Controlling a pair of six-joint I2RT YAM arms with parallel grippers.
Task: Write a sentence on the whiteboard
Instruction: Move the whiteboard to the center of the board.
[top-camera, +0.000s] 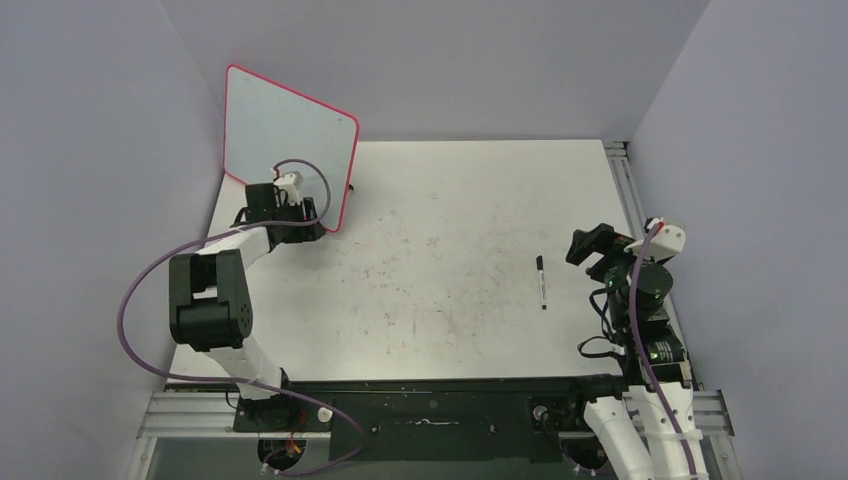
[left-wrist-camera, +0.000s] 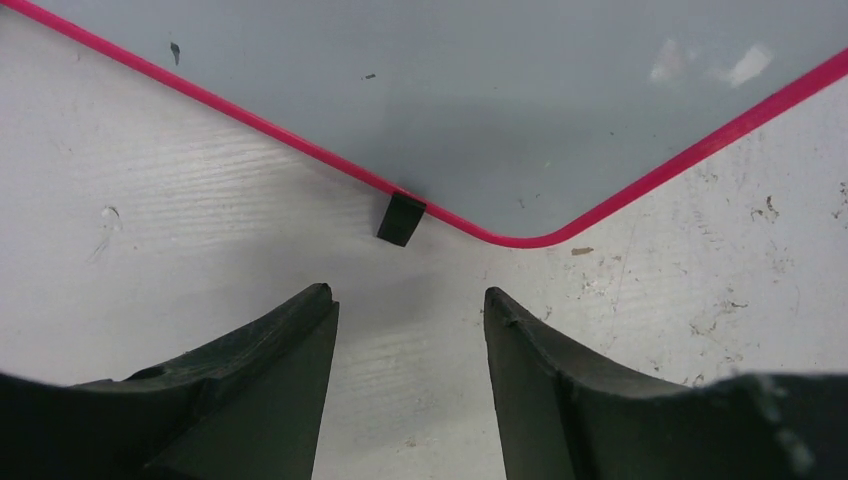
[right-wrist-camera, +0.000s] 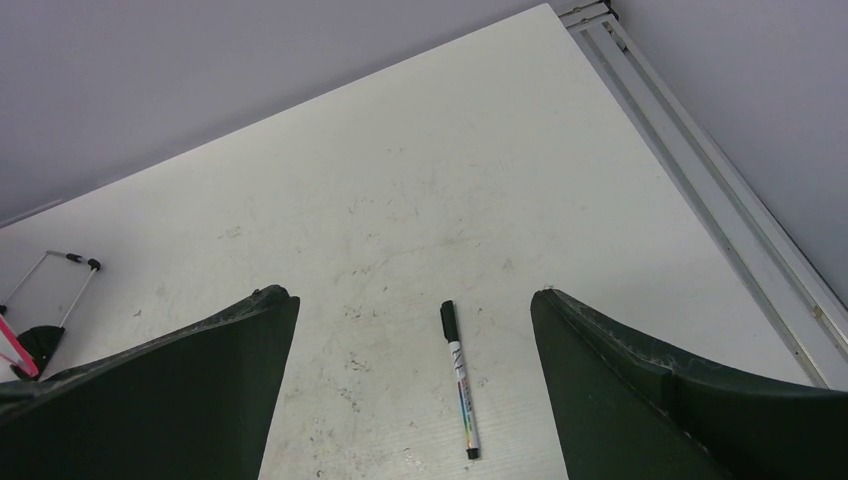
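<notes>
Two arms on show, one board, one pen. The whiteboard sits at the far left corner of the table, its pink rim bright against the wall. The left gripper hovers right at the board's rounded near corner, jaws apart with only bare tabletop between them. One small black foot pokes out under the rim there. Over on the right, a single black-capped marker lies flat on the table, well apart from the board. The right gripper hangs above the marker, jaws spread wide, holding nothing.
</notes>
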